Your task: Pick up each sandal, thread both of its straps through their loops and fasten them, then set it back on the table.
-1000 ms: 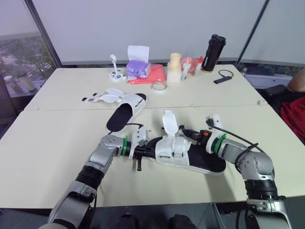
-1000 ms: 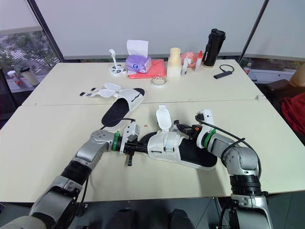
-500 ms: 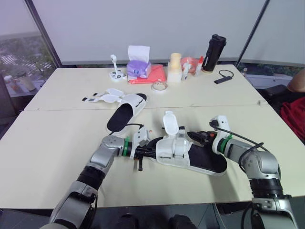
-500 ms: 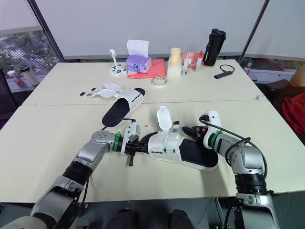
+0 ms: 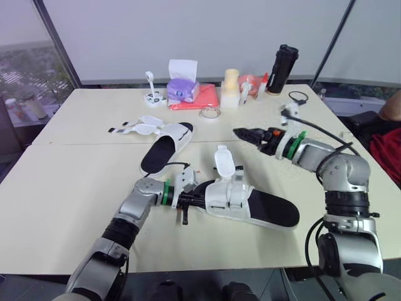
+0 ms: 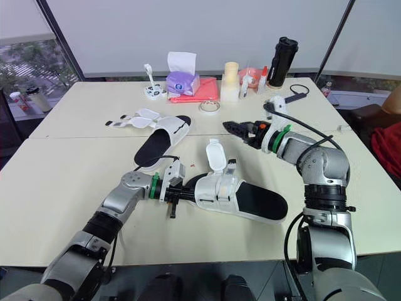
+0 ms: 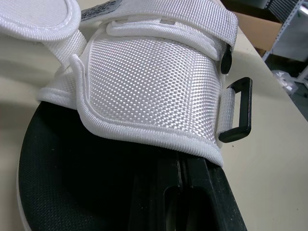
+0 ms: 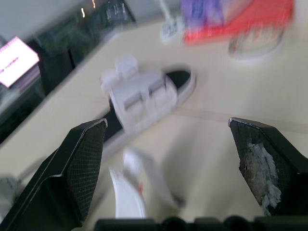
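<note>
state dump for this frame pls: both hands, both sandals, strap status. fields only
left hand: fingers together, at the toe end of the near sandal, under its white upper
right hand: open, empty, raised above the table
near sandal: lying on table, one strap flap standing up, unfastened
far sandal: on table, no hand on it, straps spread open beside it
task state: neither sandal fully fastened

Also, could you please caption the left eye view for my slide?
Left hand at the near sandal's toe; open right hand hovers over the table.
</note>
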### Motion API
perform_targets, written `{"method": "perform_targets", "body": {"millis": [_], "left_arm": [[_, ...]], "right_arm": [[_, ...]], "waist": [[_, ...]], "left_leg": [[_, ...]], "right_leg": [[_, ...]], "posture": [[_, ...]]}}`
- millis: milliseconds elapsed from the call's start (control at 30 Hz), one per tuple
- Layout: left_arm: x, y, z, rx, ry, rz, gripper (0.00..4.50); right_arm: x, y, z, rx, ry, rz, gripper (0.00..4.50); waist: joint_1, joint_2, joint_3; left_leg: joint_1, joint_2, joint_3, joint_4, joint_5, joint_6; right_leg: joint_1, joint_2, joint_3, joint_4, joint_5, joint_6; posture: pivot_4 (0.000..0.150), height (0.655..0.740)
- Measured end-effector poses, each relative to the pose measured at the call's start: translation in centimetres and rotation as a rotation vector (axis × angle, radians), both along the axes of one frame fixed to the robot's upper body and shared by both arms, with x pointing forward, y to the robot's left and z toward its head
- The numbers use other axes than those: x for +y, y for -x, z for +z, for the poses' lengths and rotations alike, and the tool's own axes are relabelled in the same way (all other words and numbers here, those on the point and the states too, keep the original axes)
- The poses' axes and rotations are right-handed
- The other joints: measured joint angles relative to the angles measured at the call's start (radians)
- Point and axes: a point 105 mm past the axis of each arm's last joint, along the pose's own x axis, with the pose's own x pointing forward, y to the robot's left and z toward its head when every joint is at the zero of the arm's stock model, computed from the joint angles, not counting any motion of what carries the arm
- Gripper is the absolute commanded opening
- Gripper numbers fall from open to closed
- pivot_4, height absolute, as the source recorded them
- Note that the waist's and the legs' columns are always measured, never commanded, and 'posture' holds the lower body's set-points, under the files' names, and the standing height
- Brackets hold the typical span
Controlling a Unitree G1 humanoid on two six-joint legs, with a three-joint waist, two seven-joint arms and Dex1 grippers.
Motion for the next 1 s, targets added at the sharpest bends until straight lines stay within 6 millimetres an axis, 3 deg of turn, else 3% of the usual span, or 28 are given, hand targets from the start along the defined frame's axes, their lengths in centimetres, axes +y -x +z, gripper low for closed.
{"method": "perform_targets", "body": {"millis": [133,533,800,900,1000], "left_arm": [[0.0,0.1,-0.1,-0.015,0.006,0.003,0.00],[0.1,0.2,-0.1,-0.034,0.011,0.020,0.00],[0.1,0.1,-0.1,-0.034,0.012,0.024,0.00],[0.3,0.1,-0.1,-0.035,0.011,0.031,0.00],[0.2,0.2,-0.1,-0.035,0.016,0.030,0.00]], "right_arm": [[2.0,0.6,-2.0,0.143,0.010,0.097,4.31],[3.6,2.0,-2.3,0.243,-0.081,0.215,4.31],[4.4,1.1,-1.5,0.327,-0.236,0.231,4.31],[5.3,-0.8,-1.0,0.341,-0.297,0.189,4.31],[5.9,-1.8,-1.0,0.344,-0.325,0.159,3.07]], "waist": [[0.001,0.000,0.000],[-0.001,0.000,0.000],[-0.002,0.001,0.000],[-0.007,0.001,0.000],[-0.004,0.001,0.000]], "left_leg": [[0.000,0.000,0.000,0.000,0.000,0.000],[-0.001,0.000,0.000,0.000,0.000,0.000],[-0.001,0.000,0.000,0.000,0.000,0.000],[0.001,0.000,0.000,0.000,0.000,0.000],[0.000,0.000,0.000,0.000,0.000,0.000]], "right_leg": [[0.000,0.000,0.000,0.000,0.000,0.000],[-0.001,0.000,0.000,0.000,0.000,0.000],[-0.001,0.000,0.000,0.000,0.001,0.000],[0.000,0.001,0.000,0.000,0.001,0.000],[0.000,0.001,0.000,0.000,0.001,0.000]], "posture": [[0.150,0.7400],[0.150,0.7400],[0.150,0.7400],[0.150,0.7400],[0.150,0.7400]]}}
